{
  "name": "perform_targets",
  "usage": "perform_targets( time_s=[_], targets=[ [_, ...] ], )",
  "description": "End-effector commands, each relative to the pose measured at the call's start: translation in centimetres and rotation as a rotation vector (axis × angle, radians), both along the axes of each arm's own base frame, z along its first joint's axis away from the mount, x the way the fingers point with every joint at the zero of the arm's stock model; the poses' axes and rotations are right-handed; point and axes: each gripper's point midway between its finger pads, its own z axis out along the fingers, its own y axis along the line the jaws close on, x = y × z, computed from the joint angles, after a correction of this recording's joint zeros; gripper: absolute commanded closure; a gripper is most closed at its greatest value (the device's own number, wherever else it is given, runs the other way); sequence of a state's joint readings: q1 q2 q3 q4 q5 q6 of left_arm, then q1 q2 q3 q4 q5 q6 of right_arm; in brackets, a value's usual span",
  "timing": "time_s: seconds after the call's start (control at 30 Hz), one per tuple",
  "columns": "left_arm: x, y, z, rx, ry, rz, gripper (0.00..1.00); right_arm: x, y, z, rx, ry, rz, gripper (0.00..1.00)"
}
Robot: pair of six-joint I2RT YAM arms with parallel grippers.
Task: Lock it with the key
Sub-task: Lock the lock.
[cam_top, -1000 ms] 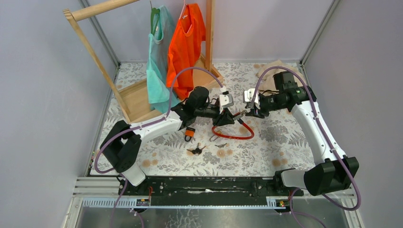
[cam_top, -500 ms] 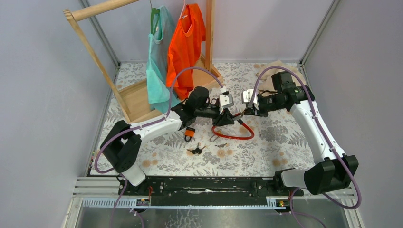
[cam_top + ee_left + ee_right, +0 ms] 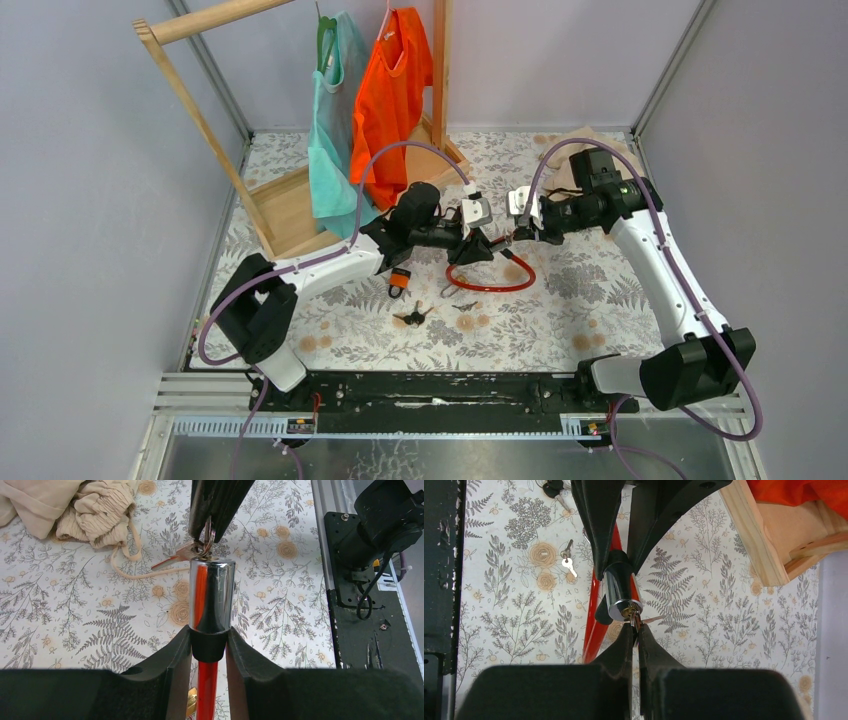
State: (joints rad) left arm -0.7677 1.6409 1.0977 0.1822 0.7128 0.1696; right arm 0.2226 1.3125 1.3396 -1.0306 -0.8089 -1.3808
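Key (image 3: 633,618) sits in the end of the lock (image 3: 211,597), pinched by the right gripper (image 3: 635,631) along the lock's long axis; left gripper (image 3: 209,642) clamps the lock.

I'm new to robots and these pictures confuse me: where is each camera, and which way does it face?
Top external: above and behind, looking down at the table; left arm and right arm show.
Left wrist: left arm, facing the lock its left gripper clamps.
Right wrist: right arm, facing the key its right gripper pinches.
Shared: both wrist views show the lock.
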Motion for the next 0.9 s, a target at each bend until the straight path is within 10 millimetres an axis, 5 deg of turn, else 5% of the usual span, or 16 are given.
perform_targets(
  time_s=[0.0, 0.33, 0.87],
  targets=[
    [-0.2, 0.2, -0.7, 0.03, 0.014, 0.012, 1.0, 0.9, 0.0, 1.7, -0.009, -0.068, 0.009, 1.0],
    [0.1, 0.4, -0.6, 0.038, -0.01, 0.029, 1.0, 1.8, -1.1, 1.8, -0.085, -0.073, -0.034, 1.0],
    [0.4, 0.8, -0.7, 0.045, -0.033, 0.053, 1.0, 2.5, -2.9, 4.7, -0.14, -0.144, -0.085, 1.0]
  ],
)
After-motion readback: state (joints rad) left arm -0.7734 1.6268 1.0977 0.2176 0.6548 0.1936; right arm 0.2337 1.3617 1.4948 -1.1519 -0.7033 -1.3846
